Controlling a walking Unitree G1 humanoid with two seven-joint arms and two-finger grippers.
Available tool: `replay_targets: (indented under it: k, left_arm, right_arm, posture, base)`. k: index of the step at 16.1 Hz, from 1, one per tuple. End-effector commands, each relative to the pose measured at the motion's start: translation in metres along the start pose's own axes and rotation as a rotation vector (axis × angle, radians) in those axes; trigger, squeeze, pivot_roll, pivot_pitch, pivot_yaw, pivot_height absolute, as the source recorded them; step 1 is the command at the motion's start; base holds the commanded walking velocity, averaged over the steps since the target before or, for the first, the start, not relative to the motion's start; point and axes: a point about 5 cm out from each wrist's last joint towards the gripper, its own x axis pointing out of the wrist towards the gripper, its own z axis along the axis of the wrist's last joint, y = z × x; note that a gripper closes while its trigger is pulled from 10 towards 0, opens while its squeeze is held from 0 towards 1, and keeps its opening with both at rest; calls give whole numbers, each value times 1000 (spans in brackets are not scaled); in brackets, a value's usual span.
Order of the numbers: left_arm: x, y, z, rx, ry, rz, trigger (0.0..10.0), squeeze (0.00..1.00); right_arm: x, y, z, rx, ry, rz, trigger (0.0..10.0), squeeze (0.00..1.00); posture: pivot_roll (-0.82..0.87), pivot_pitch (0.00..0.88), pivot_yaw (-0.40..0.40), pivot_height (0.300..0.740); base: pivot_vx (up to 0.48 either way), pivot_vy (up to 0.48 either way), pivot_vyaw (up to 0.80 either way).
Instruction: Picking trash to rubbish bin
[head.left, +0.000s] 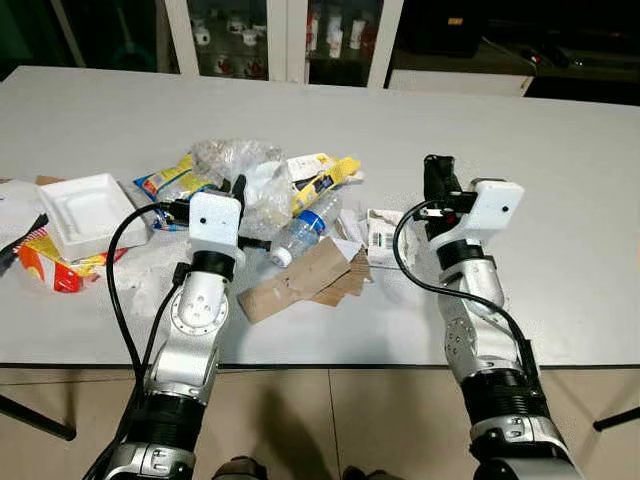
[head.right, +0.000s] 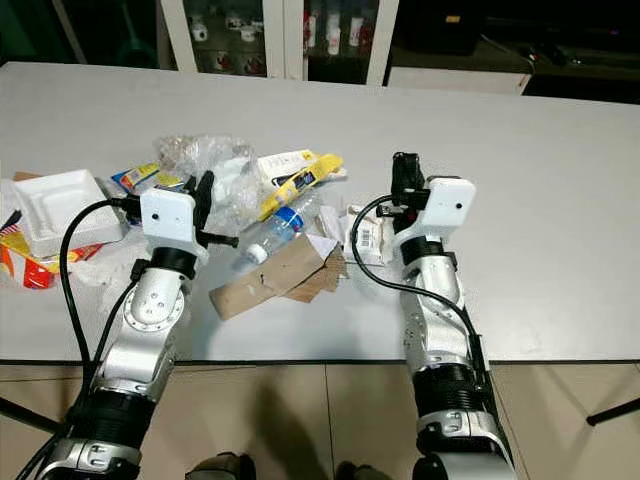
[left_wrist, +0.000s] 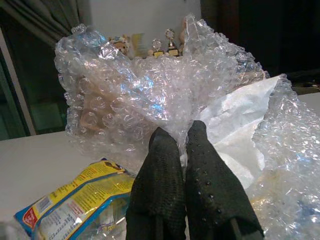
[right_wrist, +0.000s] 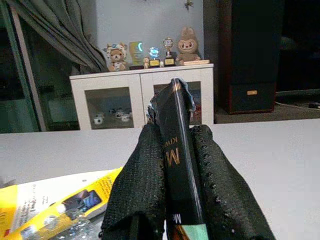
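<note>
From the head views, the left gripper (head.left: 238, 190) sits at the near edge of the bubble wrap (head.left: 232, 160) in the trash heap on the white table (head.left: 560, 200), while the right gripper (head.left: 437, 172) stands right of the heap, raised, with a dark flat packet (head.left: 436, 170) upright between its fingers. In the left wrist view the fingers (left_wrist: 200, 175) are pressed together, pinching a fold of the bubble wrap. In the right wrist view both fingers (right_wrist: 215, 185) are clamped on the dark flat packet, a yellow wrapper (right_wrist: 55, 205) lying on the table to its left.
</note>
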Motion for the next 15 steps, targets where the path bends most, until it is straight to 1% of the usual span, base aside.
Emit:
replay_targets:
  k: [1, 7, 13, 15]
  left_arm:
    - [-2, -1, -3, -5, 9, 9, 10000, 0]
    - [-10, -11, -10, -16, 33, -3, 10000, 0]
    - [-11, -11, -10, -15, 31, -1, 10000, 0]
    - [-11, -10, -10, -13, 29, 0, 10000, 0]
  right_arm:
    - [-6, -2, -8, -9, 27, -7, 10000, 0]
    - [-12, -5, -18, -12, 74, -23, 10000, 0]
    - [-15, -6, -21, -16, 87, -25, 10000, 0]
    - [-16, -6, -21, -17, 89, -26, 10000, 0]
  posture:
    - [32, 21, -66, 740]
    - [38, 11, -72, 740]
    - [36, 14, -71, 740]
    - [37, 19, -71, 740]
  base:
    - [0, 0, 0]
    - [0, 0, 0]
    - [0, 0, 0]
    - [-255, 0, 0]
